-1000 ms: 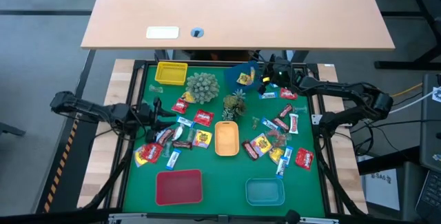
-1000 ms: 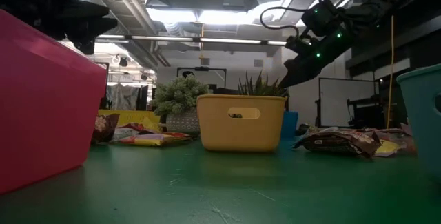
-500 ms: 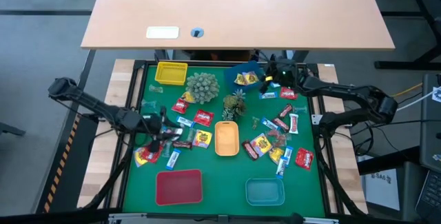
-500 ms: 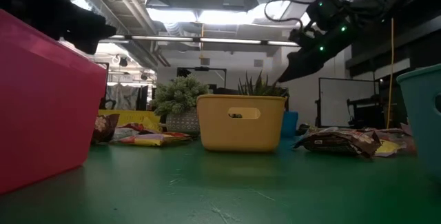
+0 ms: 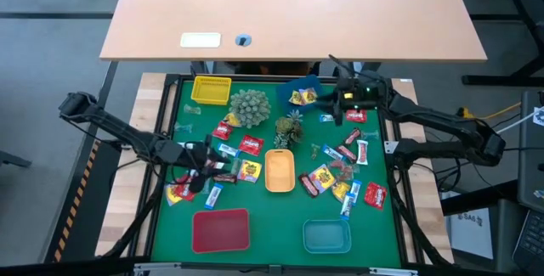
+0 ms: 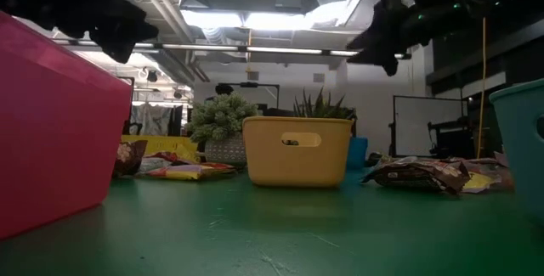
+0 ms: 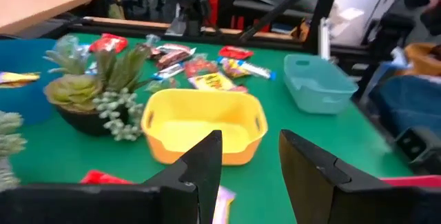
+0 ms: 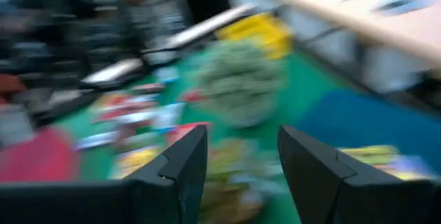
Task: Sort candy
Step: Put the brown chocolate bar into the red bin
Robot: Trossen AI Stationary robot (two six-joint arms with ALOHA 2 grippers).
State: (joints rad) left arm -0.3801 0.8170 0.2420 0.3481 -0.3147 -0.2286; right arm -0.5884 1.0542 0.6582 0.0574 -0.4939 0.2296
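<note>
So both claws are released and empty: left claw (image 5: 204, 159) over the candy (image 5: 249, 171) on the green surface (image 5: 263, 216), right claw (image 5: 327, 98) by the blue tray (image 5: 293, 87).

centre of green mat (image 5: 255, 208): orange plastic tray (image 5: 280, 171), spiky potted plants (image 5: 249, 106) behind, wrapped candy (image 5: 340, 174) scattered either side; red tray (image 5: 220, 230) and teal tray (image 5: 327, 236) along front edge; yellow tray (image 5: 211, 90) and blue tray (image 5: 293, 87) at back.
</note>
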